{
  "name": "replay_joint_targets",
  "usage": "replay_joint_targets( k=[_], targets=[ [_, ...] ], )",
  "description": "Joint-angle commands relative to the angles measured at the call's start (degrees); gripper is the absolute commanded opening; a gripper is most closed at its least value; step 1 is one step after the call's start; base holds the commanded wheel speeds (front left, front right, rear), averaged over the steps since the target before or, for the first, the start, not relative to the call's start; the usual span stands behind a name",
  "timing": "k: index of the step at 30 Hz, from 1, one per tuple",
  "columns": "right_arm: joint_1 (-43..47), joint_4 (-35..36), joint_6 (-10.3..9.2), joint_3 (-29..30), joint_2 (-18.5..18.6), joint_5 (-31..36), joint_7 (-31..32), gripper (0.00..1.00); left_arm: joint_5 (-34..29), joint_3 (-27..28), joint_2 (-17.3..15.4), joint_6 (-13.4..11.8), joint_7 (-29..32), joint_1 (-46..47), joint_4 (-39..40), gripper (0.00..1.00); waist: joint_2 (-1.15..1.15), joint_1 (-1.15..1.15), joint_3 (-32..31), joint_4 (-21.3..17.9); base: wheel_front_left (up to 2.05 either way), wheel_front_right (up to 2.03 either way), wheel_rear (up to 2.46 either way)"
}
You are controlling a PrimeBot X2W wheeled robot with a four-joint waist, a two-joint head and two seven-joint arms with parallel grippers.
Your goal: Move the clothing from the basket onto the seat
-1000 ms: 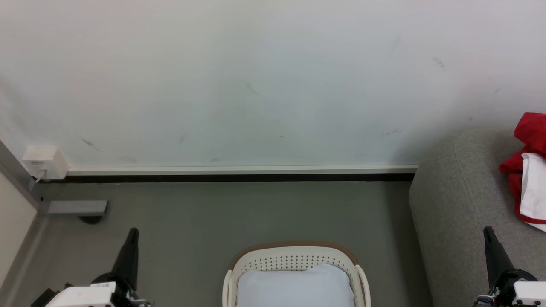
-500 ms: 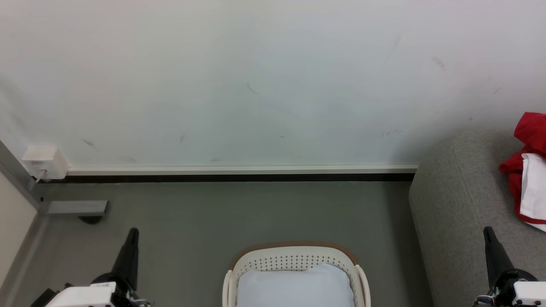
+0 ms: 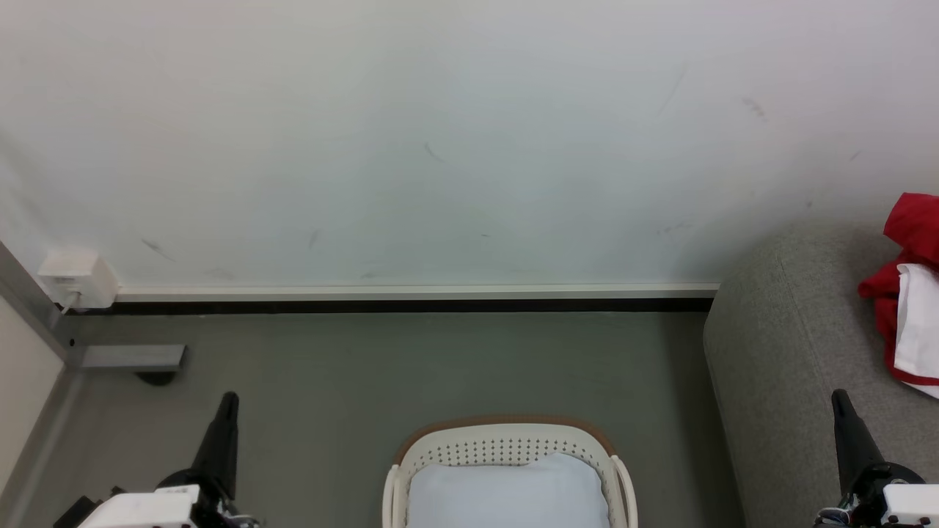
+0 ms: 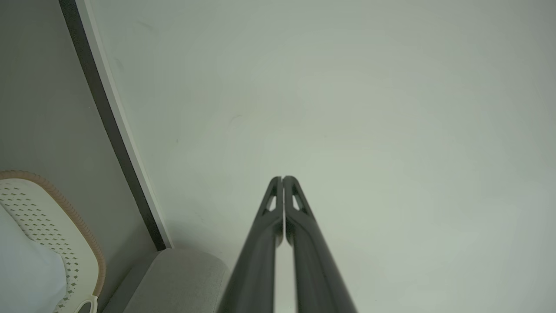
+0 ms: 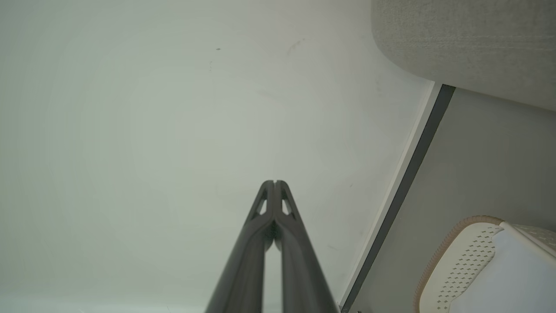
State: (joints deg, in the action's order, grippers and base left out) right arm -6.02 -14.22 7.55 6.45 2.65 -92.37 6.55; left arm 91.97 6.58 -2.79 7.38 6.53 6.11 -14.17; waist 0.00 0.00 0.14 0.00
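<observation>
The white basket [image 3: 506, 442] with a brown rim stands on the floor at the bottom centre of the head view, holding a pale blue pad [image 3: 508, 493]. Red and white clothing [image 3: 910, 293] lies on the grey seat [image 3: 792, 345] at the right edge. My left gripper [image 3: 229, 398] rests at the lower left, left of the basket, shut and empty. My right gripper [image 3: 838, 396] rests at the lower right in front of the seat, also shut with nothing held. In the wrist views the left gripper [image 4: 282, 178] and right gripper [image 5: 274, 182] point at the wall, fingertips together.
A pale wall with a white skirting board [image 3: 411, 292] runs behind the grey floor. A small white box [image 3: 77, 279] sits on the wall at the left, above a grey floor fitting [image 3: 132, 357]. Open floor lies between basket and wall.
</observation>
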Motion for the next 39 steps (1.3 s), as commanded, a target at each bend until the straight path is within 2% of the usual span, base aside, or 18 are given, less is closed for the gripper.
replay_joint_targets(
  k=[1, 39],
  targets=[
    [-0.7, 0.3, -0.13, 0.2, 0.5, -0.1, 0.2, 0.00, 0.8, 0.1, -0.1, 0.2, 0.2, 0.5, 0.2, 0.00, 0.00, 0.00, 0.0, 0.0, 0.00, 0.00, 0.00],
    [-0.7, 0.3, -0.13, 0.2, 0.4, -0.1, 0.2, 0.00, 0.8, 0.1, -0.1, 0.2, 0.2, 0.5, 0.2, 0.00, 0.00, 0.00, 0.0, 0.0, 0.00, 0.00, 0.00]
  ],
)
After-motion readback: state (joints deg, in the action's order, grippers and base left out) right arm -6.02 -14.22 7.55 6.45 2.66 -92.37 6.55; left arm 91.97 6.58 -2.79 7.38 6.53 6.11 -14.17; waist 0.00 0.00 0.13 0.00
